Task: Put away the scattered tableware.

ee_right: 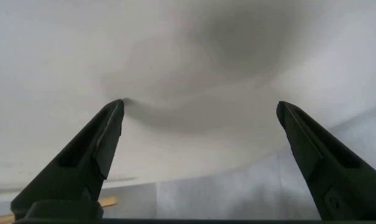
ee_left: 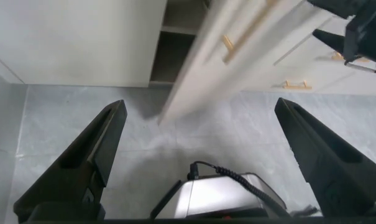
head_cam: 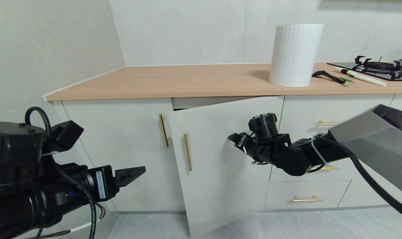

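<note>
- Nothing is judged put away yet: a black utensil (head_cam: 328, 76) and a white-handled utensil (head_cam: 365, 77) are seen lying on the bench (head_cam: 174, 81), just beside the gas hob (head_cam: 380, 66).
- The cabinet door (head_cam: 217, 172) is found partly open. The right gripper (head_cam: 234, 137) is held at its outer face, jaws apart, nothing gripped; contact cannot be told.
- The left gripper (head_cam: 133, 174) is held low, well apart from the door, jaws apart and empty.
- A white ribbed container (head_cam: 295, 54) is stood near the utensils and may crowd a reach.
</note>
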{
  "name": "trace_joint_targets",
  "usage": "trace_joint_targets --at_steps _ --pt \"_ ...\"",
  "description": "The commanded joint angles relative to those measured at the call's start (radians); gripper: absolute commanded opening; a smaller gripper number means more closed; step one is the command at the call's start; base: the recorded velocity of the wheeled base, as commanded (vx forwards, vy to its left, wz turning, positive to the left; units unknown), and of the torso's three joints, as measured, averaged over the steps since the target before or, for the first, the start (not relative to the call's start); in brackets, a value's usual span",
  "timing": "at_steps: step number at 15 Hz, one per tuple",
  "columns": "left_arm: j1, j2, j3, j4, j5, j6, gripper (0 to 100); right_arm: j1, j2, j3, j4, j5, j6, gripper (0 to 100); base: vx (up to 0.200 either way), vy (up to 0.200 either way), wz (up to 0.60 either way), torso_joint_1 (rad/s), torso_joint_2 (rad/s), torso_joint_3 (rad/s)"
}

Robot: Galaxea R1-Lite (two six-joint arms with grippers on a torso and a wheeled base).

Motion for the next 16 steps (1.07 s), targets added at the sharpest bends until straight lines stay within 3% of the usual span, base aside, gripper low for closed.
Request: trace_joint_targets --at_steps 1,8,16 --pt "0.000 0.002 0.000 -0.001 0.001 0.001 100 -0.005 0.078 -0.067 0.002 -0.042 0.018 100 0.000 0.000 0.00 0.000 0.00 0.000" --pt "0.000 0.004 0.000 -0.001 0.001 -0.001 100 -0.044 0.151 -0.176 0.003 -0.153 0.036 100 0.000 0.000 0.00 0.000 0.00 0.000" --pt "0.000 0.005 0.000 -0.001 -0.001 -0.003 100 -0.061 0.164 -0.213 0.006 -0.183 0.042 100 0.000 0.000 0.00 0.000 0.00 0.000"
